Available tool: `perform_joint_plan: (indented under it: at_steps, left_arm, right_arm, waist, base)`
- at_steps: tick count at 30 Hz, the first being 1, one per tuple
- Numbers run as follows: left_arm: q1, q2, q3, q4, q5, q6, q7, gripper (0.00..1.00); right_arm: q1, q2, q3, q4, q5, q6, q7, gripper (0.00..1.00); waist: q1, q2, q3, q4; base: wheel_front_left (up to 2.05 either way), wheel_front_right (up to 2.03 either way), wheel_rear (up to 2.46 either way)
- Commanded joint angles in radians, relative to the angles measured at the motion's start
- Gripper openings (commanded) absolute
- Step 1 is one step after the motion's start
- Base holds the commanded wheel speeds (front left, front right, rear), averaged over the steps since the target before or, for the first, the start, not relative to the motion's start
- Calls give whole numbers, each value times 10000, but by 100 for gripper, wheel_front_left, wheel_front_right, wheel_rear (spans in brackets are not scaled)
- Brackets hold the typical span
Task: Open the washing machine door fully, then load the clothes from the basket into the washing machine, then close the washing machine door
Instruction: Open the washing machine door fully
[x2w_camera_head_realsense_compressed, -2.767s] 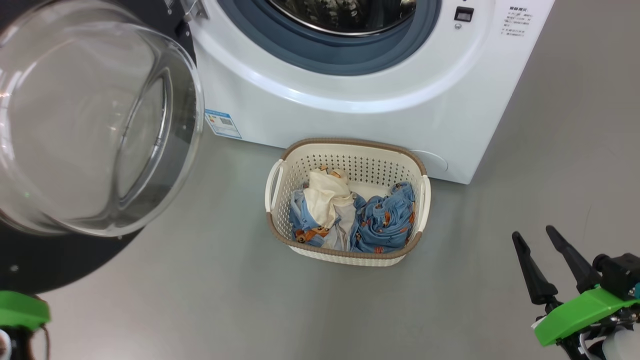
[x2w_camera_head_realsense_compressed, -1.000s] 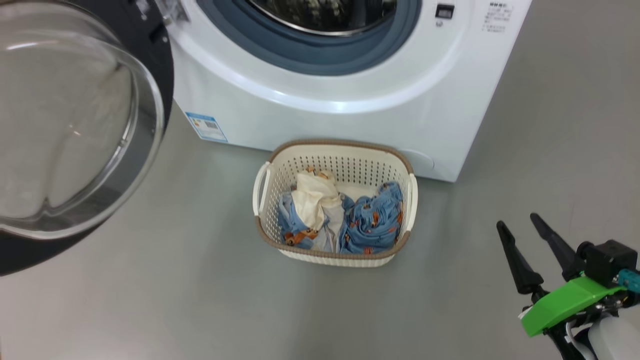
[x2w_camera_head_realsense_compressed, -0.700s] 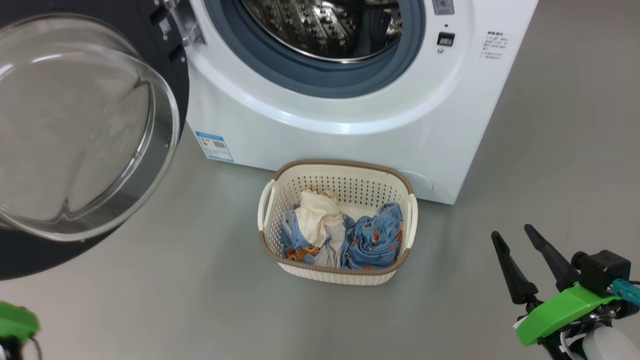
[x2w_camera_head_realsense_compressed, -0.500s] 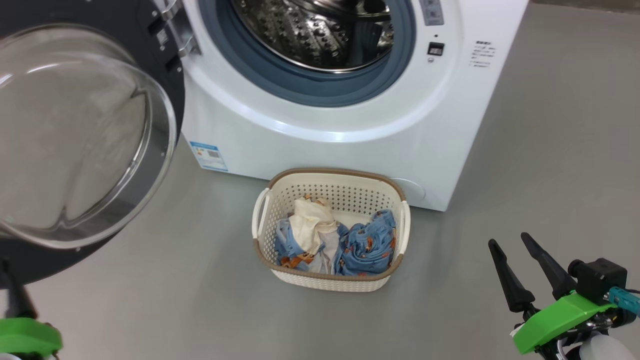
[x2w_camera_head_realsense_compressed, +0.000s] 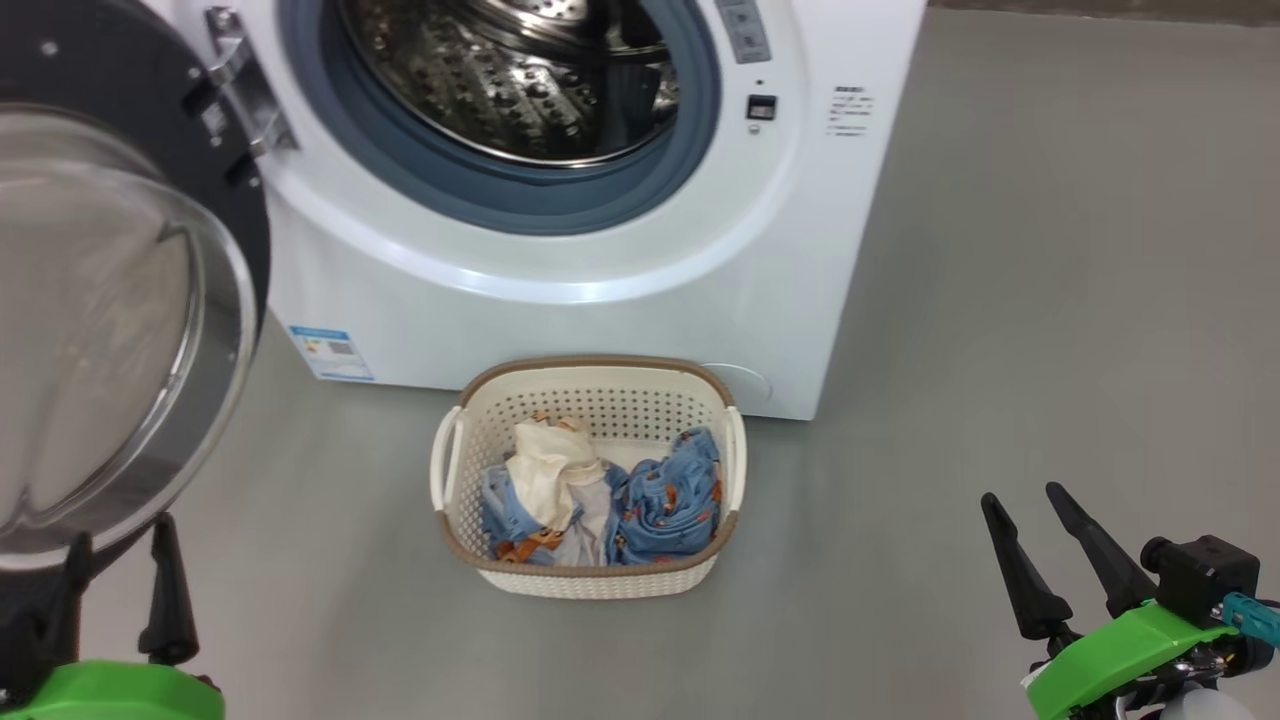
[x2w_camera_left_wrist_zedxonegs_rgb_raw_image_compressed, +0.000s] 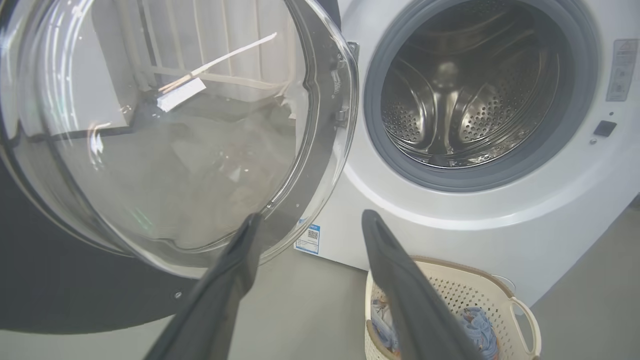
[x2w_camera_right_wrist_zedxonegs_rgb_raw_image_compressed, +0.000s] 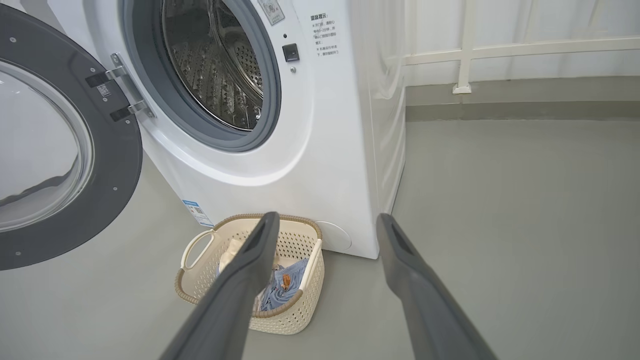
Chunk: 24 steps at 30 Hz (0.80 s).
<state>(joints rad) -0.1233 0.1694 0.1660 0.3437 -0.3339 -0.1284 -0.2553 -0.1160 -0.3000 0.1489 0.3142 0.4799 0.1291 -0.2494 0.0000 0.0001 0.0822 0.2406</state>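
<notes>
The washing machine (x2w_camera_head_realsense_compressed: 600, 290) stands with its steel drum (x2w_camera_head_realsense_compressed: 520, 80) exposed. The washing machine door (x2w_camera_head_realsense_compressed: 110, 330) hangs swung out to the left, glass bowl facing me. In front of the machine the cream basket (x2w_camera_head_realsense_compressed: 590, 364) sits on the floor, with blue and cream clothes (x2w_camera_head_realsense_compressed: 640, 500) inside. My left gripper (x2w_camera_head_realsense_compressed: 120, 580) is open and empty at the lower left, just below the door; its fingers (x2w_camera_left_wrist_zedxonegs_rgb_raw_image_compressed: 235, 270) stand apart before the door (x2w_camera_left_wrist_zedxonegs_rgb_raw_image_compressed: 165, 125) and the basket (x2w_camera_left_wrist_zedxonegs_rgb_raw_image_compressed: 505, 300). My right gripper (x2w_camera_head_realsense_compressed: 1022, 500) is open and empty, right of the basket (x2w_camera_right_wrist_zedxonegs_rgb_raw_image_compressed: 200, 280).
Grey floor (x2w_camera_head_realsense_compressed: 1050, 250) stretches open to the right of the machine. A white railing (x2w_camera_right_wrist_zedxonegs_rgb_raw_image_compressed: 465, 50) and a wall run behind it. A blue label (x2w_camera_head_realsense_compressed: 330, 352) marks the machine's lower left front. The open door takes up the room on the left.
The head camera has shifted, showing more of the drum. My left gripper has come into view below the door with its fingers apart. The right gripper has barely moved.
</notes>
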Motion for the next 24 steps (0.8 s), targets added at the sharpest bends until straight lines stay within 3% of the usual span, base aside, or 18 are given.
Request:
perform_joint_plan:
  at_steps: [1, 17, 24]
  left_arm:
    - [-29, 431, 72, -409, -96, -22, -65, 100]
    - [348, 829, -1452, -925, -1021, -23, -65, 100]
    - [646, 854, -1681, -1191, -1191, -23, -65, 100]
  right_arm:
    - [100, -76, 103, -274, 82, 16, -124, 100]
    - [289, -57, -31, -338, 87, 16, -124, 100]
    - [390, -43, -59, -370, 118, 16, -124, 100]
  waist:
    - [0, -1, -43, -508]
    - [0, -1, -259, -2000]
    - [0, -1, -332, -2474]
  base:
    - [0, 0, 0]
    - [0, 0, 0]
    - [0, 0, 0]
